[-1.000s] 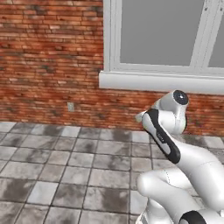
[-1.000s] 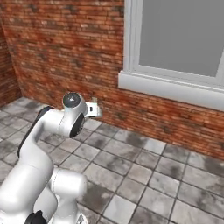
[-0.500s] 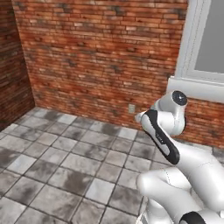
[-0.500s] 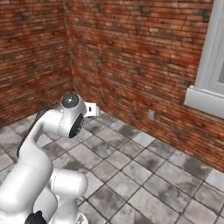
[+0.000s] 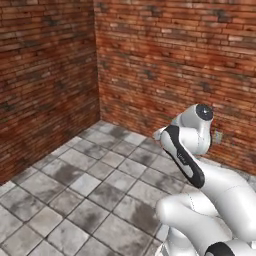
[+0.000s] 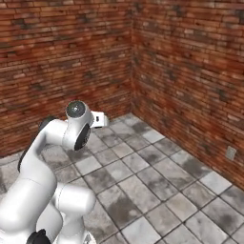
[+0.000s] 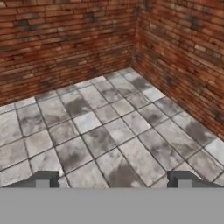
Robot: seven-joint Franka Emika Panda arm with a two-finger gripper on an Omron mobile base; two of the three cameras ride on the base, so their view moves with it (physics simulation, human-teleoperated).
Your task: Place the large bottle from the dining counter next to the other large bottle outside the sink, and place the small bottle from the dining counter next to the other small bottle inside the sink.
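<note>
The whole scene has swung sideways since a second ago: the window that was filling the upper part of both base views is gone, and a corner where two brick walls meet is now facing the cameras. That shift is the base turning, while the arm is keeping the same folded pose.

The red brick walls point(image 5: 165, 60) are taking up the largest share of every view, meeting in a vertical corner seam to the left of centre in the left base view and right of centre in the right base view. Below them, a floor of grey mottled tiles point(image 6: 143, 190) is spreading toward the cameras.

The white arm point(image 5: 200, 165) is rising from the lower right of the left base view, bent at a dark-trimmed elbow joint, and from the lower left of the right base view.

A small pale wall outlet point(image 6: 230, 153) is sitting low on the right-hand wall, just above the floor.

In the hand view, the gripper point(image 7: 113, 180) is showing its two dark fingertips point(image 7: 43, 178) set wide apart, with bare tile between them and nothing held. It seems to be pointing down toward the floor corner, though the height is hard to judge.

The bottles, the sink and the dining counter are out of frame in these views.
</note>
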